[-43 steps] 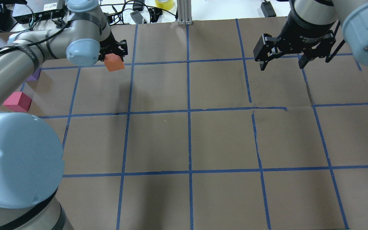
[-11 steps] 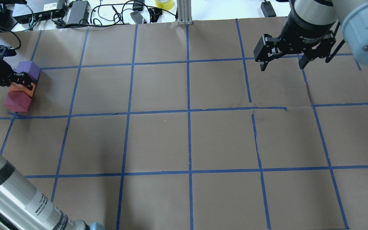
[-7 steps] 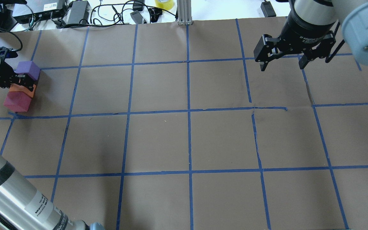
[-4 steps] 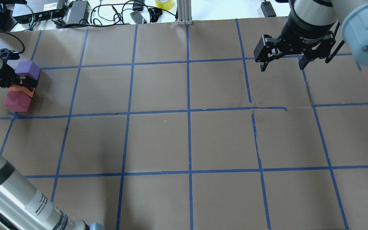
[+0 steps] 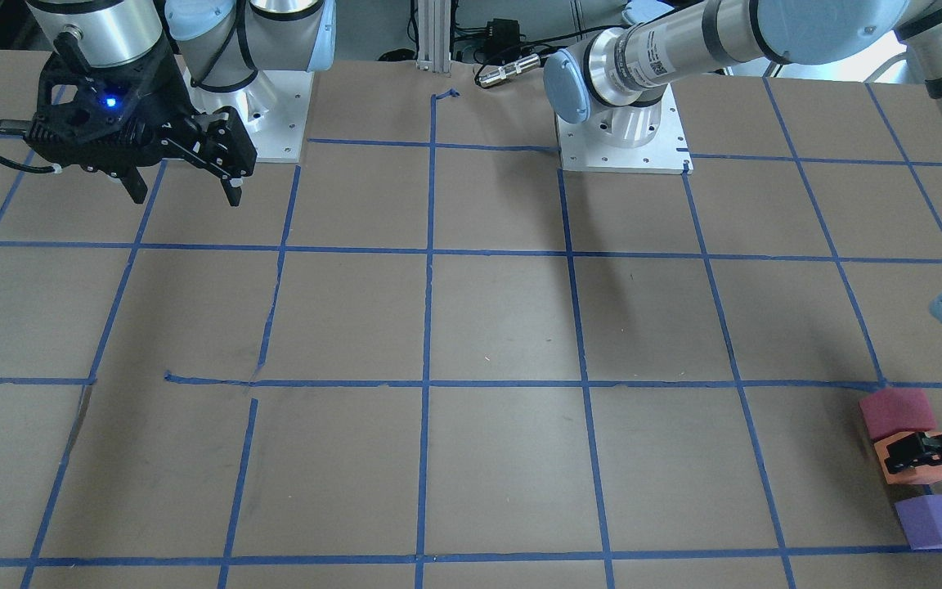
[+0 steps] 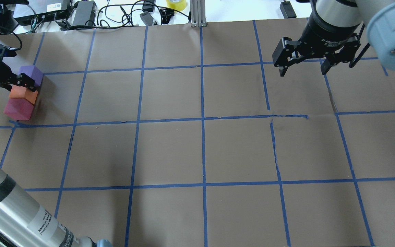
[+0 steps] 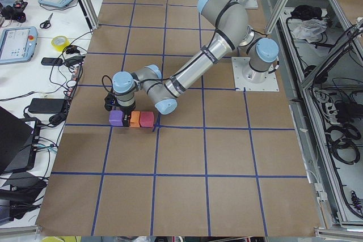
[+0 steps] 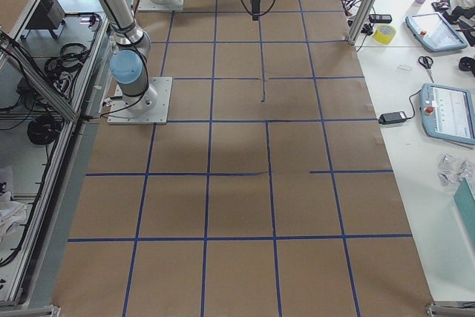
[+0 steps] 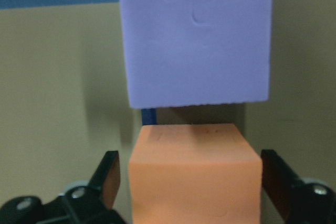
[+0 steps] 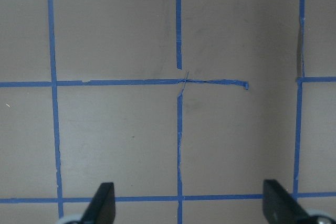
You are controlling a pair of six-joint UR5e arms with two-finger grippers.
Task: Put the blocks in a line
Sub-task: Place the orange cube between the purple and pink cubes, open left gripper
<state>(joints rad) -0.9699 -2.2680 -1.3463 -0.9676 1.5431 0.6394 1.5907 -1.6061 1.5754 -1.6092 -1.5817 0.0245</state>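
The purple block [image 6: 31, 73], the orange block [image 6: 23, 94] and the pinkish-red block [image 6: 17, 109] lie close together in a row at the table's far left. They also show in the front view: pinkish-red block [image 5: 896, 411], orange block [image 5: 929, 477], purple block [image 5: 939, 521]. My left gripper [image 6: 24, 84] is open just above the orange block [image 9: 194, 177]. Its fingers [image 9: 110, 179] stand on either side with a small gap, and the purple block [image 9: 194, 38] is just beyond. My right gripper [image 6: 302, 68] is open and empty, high over the far right.
Brown paper with a blue tape grid [image 6: 202, 118] covers the table. Cables, power bricks and a yellow tape roll [image 6: 176, 4] lie beyond the far edge. An aluminium post [image 6: 197, 13] stands at the far middle.
My left gripper carried the orange block from the far middle-left to between the purple and pinkish-red blocks. It has now let go and drawn back a little. The right arm has not moved.
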